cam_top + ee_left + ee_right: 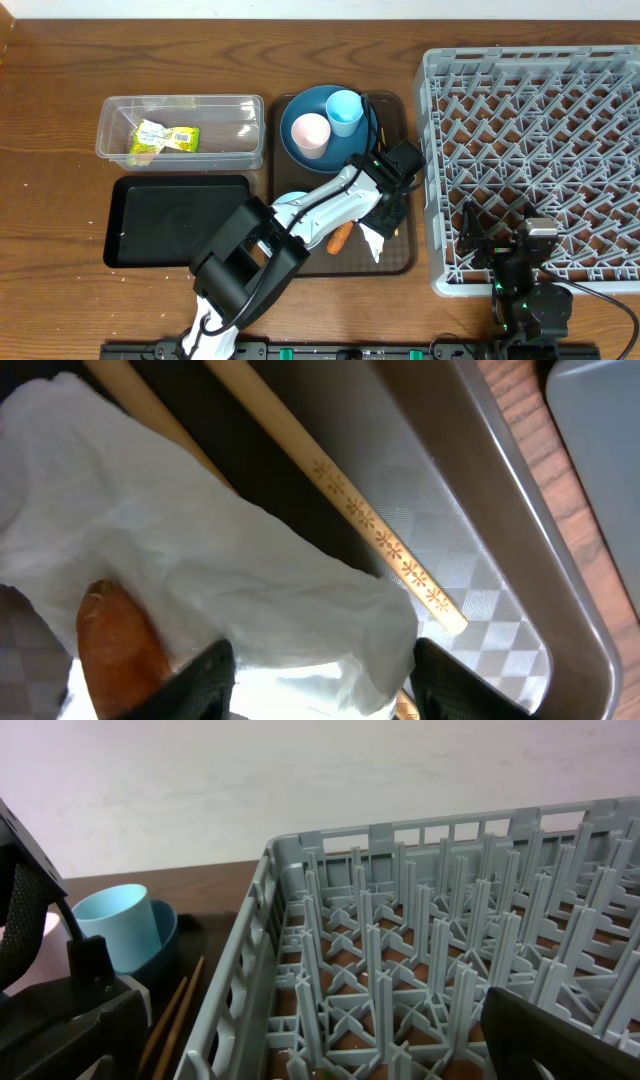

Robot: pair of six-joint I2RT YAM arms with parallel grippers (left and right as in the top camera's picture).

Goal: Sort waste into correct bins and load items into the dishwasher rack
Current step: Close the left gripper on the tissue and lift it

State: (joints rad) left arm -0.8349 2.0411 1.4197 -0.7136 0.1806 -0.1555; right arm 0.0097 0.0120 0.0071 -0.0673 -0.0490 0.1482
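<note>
Straddling the crumpled white napkin [200, 540] on the brown serving tray [480, 560], the left gripper [322, 672] has its fingers apart on either side of it; whether they pinch it cannot be told. The dark wooden table [60, 230] meets a plain white wall [300, 780].

The arm hides most of the pale bowl [290, 203]. The orange carrot [120, 650] is partly on top of the napkin, and the chopsticks [370, 530] run out of frame.

The chopstick tip lies near the tray's raised rim, with the dishwasher rack [530, 120] just beyond. Over the rack's near edge the right gripper [497, 240] is spread wide, holding nothing.

The pink cup [309, 133] and light-blue cup [343, 110] sit on the blue plate [300, 105]. The snack wrapper [165, 137] lies in the clear tub [110, 130], beside the black tray [170, 220].
</note>
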